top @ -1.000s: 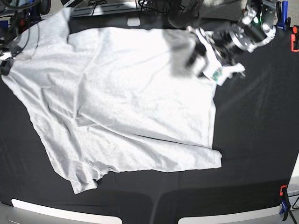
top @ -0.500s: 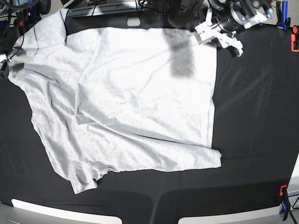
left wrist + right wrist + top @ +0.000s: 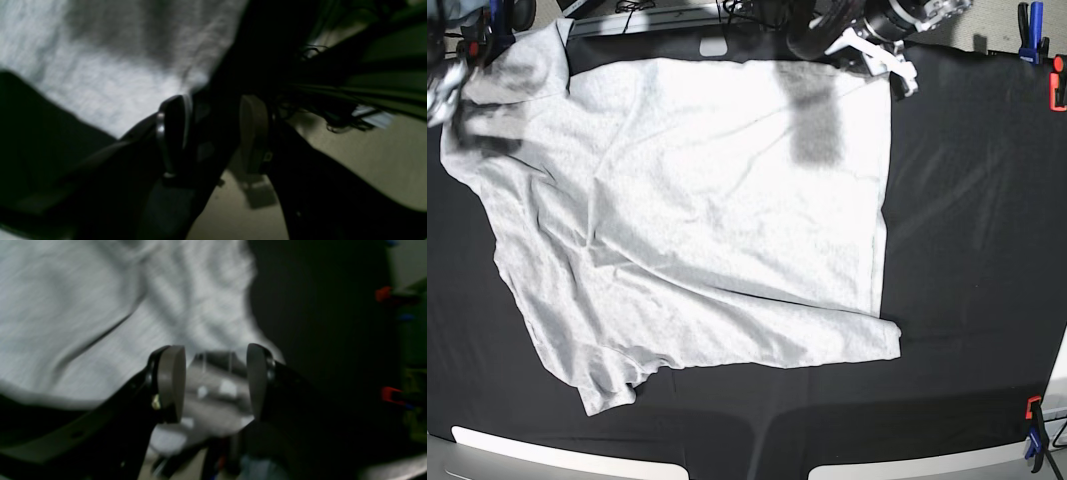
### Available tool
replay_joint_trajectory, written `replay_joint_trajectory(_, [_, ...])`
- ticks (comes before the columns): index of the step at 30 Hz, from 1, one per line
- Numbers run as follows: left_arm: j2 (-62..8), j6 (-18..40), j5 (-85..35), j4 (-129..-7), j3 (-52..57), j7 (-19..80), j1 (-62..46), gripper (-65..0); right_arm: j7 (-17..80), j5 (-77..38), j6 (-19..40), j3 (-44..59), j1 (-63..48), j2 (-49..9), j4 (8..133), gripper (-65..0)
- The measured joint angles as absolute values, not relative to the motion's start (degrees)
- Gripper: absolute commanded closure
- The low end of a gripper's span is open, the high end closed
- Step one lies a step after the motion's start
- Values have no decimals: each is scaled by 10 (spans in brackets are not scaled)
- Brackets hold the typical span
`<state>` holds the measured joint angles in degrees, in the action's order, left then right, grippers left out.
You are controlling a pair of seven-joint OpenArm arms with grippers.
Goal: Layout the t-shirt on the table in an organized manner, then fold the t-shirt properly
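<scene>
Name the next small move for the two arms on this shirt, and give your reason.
Probably bring the right claw down on the rumpled sleeve and pull it flat. Both claws are open and empty, and the t-shirt lies skewed on the table.

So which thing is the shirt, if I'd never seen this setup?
Find the wide black table. Spread across its left and middle lies the t-shirt, a big pale grey cloth with creases, one sleeve pointing to the near edge. It is the only light thing on the dark cover.

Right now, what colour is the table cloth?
Black, plain; the table shows best in the base view.
</scene>
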<state>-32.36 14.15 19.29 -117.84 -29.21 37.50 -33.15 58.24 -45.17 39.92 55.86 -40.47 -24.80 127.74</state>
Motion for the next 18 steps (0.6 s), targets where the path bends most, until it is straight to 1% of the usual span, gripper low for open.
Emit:
replay_joint_trajectory(2, [-324, 112, 216, -1178, -292, 378, -330, -246, 602, -466, 399, 548, -450, -251, 1309, -288])
replay_joint_trajectory(4, [-324, 100, 230, -1179, -291, 382, -330, -246, 605, -454, 400, 526, -490, -265, 1335, -288])
replay_joint_trajectory(6, [-324, 100, 230, -1178, -291, 383, -330, -246, 599, -416, 401, 497, -531, -285, 1346, -288])
replay_joint_trajectory(9, [-322, 101, 227, -1178, -292, 384, -330, -246, 589, -314, 401, 440, -585, -312, 1343, -288])
replay_joint_trajectory(12, [-319, 101, 227, -1178, -292, 383, -330, -246, 534, -171, 399, 379, -624, -330, 1343, -288])
replay_joint_trajectory(14, [-319, 101, 223, -1178, -292, 384, -330, -246, 514, -109, 356, 332, -639, -339, 1343, -288])
replay_joint_trajectory(18, [-319, 100, 223, -1178, -292, 384, -330, -246, 513, -32, 322, 218, -655, -354, 1342, -288])
